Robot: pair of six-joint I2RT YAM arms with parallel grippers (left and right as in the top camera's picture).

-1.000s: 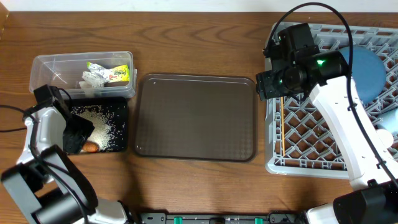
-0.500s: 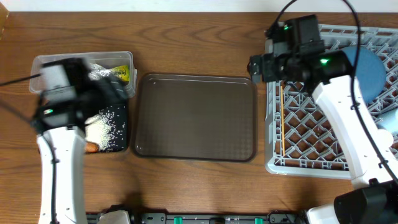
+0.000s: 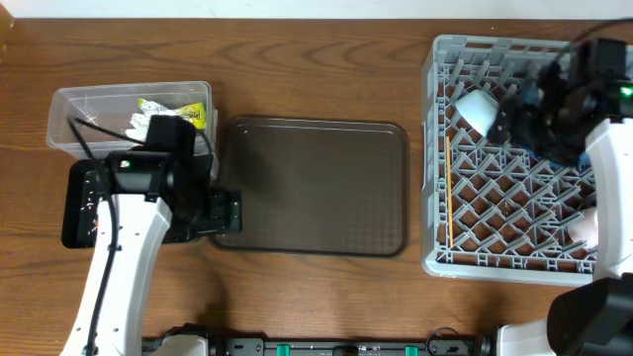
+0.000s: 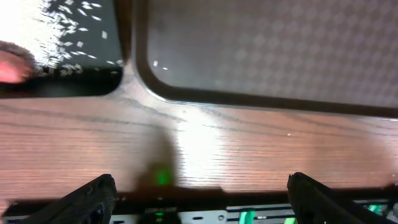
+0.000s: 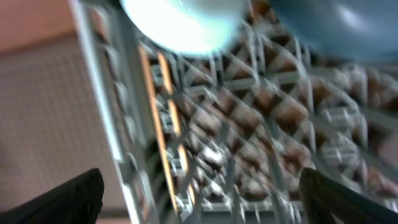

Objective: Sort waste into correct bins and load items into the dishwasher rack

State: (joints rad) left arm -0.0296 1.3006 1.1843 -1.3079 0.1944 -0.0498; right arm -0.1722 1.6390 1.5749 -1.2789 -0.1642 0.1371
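My left gripper (image 4: 199, 205) stands open and empty above the bare wood in front of the brown serving tray (image 4: 267, 50); from overhead it (image 3: 224, 211) sits at that tray's left edge. Loose white rice (image 4: 74, 28) and a blurred carrot piece (image 4: 11, 62) lie in the black tray (image 3: 74, 222). The clear tub (image 3: 84, 107) holds the yellow-green wrapper (image 3: 178, 116) and white scraps. My right gripper (image 5: 202, 205) hangs open and empty over the grey dishwasher rack (image 3: 495, 257). In the rack are the white bowl (image 3: 477, 107), the chopsticks (image 3: 448, 193), a pink cup (image 3: 584, 227) and the blue dish (image 5: 336, 25).
The left arm covers much of the black tray from overhead. The right arm (image 3: 564, 109) hides most of the blue dish there. Wooden tabletop (image 3: 316, 59) surrounds everything; its front edge lies just below the left gripper.
The left arm swung from over the tub and black tray to the brown tray's left front corner, jaws opening. The right arm moved right across the rack, uncovering the white bowl, jaws widening.
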